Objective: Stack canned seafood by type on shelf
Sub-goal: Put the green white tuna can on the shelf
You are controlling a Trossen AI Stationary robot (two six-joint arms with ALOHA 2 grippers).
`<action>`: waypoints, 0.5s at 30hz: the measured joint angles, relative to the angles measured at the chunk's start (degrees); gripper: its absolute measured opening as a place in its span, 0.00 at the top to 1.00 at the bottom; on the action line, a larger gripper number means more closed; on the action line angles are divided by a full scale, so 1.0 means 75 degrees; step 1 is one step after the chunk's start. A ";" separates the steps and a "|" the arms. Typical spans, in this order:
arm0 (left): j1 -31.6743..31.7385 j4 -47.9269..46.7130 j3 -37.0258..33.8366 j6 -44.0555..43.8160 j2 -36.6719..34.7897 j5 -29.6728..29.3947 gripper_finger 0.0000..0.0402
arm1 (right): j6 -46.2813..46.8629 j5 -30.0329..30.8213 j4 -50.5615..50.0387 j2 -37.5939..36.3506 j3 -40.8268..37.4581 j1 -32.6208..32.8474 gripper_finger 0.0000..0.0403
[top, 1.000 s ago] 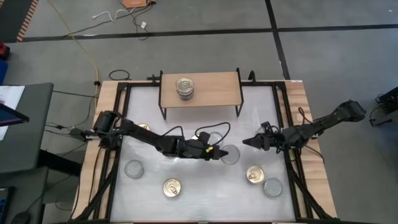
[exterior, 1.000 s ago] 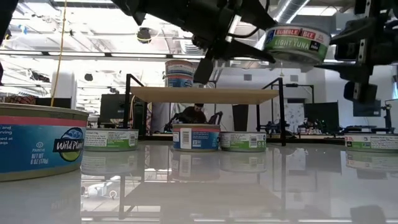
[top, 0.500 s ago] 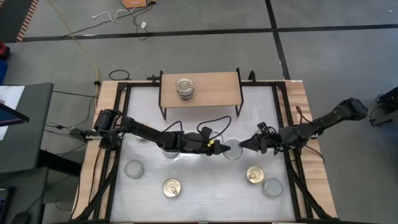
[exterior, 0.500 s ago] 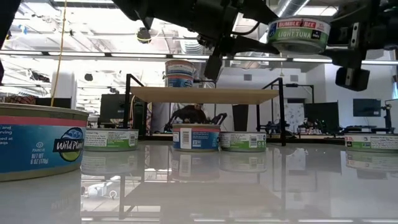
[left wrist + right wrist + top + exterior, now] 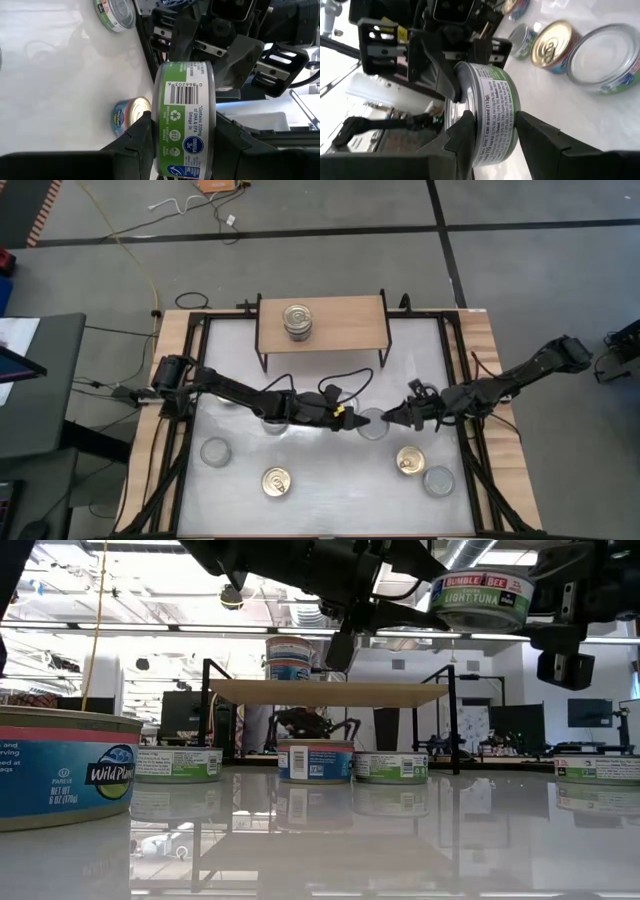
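Note:
A tuna can (image 5: pixel 372 423) with a green label and a silver lid hangs level, high above the table's middle. My left gripper (image 5: pixel 355 422) is shut on it from the left. My right gripper (image 5: pixel 388 418) comes from the right, open, with one finger (image 5: pixel 462 127) at the can's lid and the other (image 5: pixel 532 132) at its base. The wooden shelf (image 5: pixel 350 330) stands at the far edge on black legs. It carries a stack of two cans (image 5: pixel 297 319). In the low view the held can (image 5: pixel 478 598) is higher than the shelf board (image 5: pixel 330 692). My left gripper pinches the can across its height, one finger on each flat face (image 5: pixel 161 125). The fingers lie nearly level and come from the table's left. The can is lifted clear and stays level, its label (image 5: pixel 187 120) facing my wrist. Of my right gripper I cannot tell whether its fingers touch the can.
Loose cans stand on the white table: a silver one (image 5: pixel 215 451) and a gold one (image 5: pixel 277 481) near left, a gold one (image 5: pixel 410 461) and a silver one (image 5: pixel 438 481) near right. One can (image 5: pixel 272 423) sits under my left arm. Most of the shelf board is bare.
My right gripper has come toward the table's left and near side until its fingers stand around the can. My left gripper has held the can almost still. The can has stayed level.

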 joint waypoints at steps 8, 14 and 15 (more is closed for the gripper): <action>0.0000 0.0026 0.0000 -0.0013 0.0003 0.0083 0.68 | 0.0018 -0.0346 -0.0030 -0.0009 0.0003 -0.0218 0.57; -0.0006 0.0045 0.0000 -0.0026 0.0003 0.0076 0.67 | 0.0214 -0.0352 -0.0029 -0.0009 0.0003 -0.0251 0.57; -0.0006 0.0048 0.0000 -0.0026 0.0003 0.0076 0.66 | 0.0217 -0.0351 -0.0027 -0.0009 0.0003 -0.0251 0.56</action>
